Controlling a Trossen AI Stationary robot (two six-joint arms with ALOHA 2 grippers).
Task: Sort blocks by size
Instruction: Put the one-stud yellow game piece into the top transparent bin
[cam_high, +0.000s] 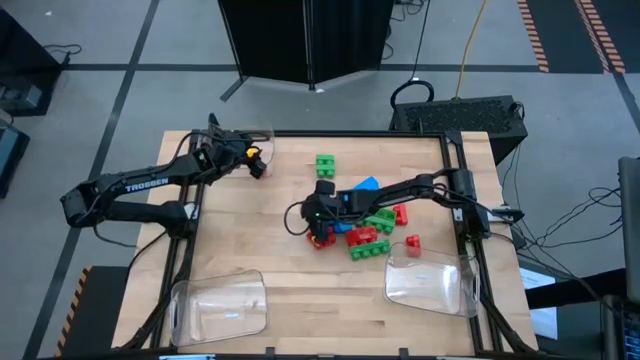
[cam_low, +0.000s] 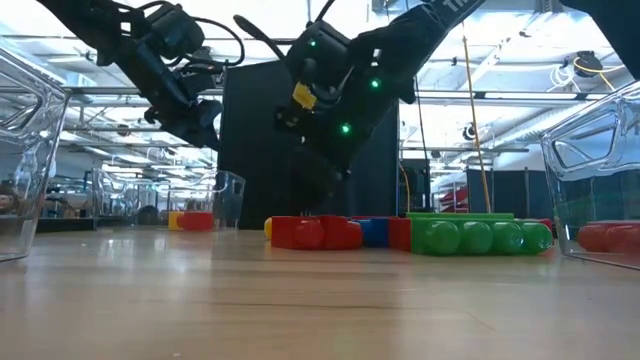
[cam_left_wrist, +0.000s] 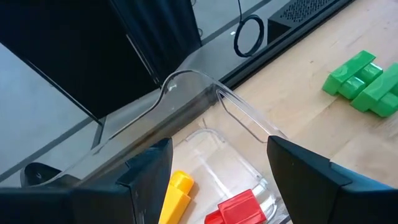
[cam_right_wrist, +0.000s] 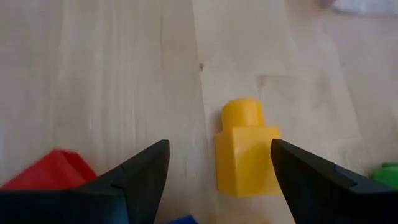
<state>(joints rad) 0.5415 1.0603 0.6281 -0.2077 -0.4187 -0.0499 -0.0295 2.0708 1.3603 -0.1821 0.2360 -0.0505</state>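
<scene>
Two tools stand wide: your right tool (cam_right_wrist: 217, 180) straddles a small yellow block (cam_right_wrist: 245, 149); lower and close. Left tool (cam_left_wrist: 217, 180) waits over its tray (cam_left_wrist: 242, 118).

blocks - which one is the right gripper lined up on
The small yellow block, lying on bare wood between the open fingers of the right gripper. The red block sits outside one finger, off to the side.
</scene>
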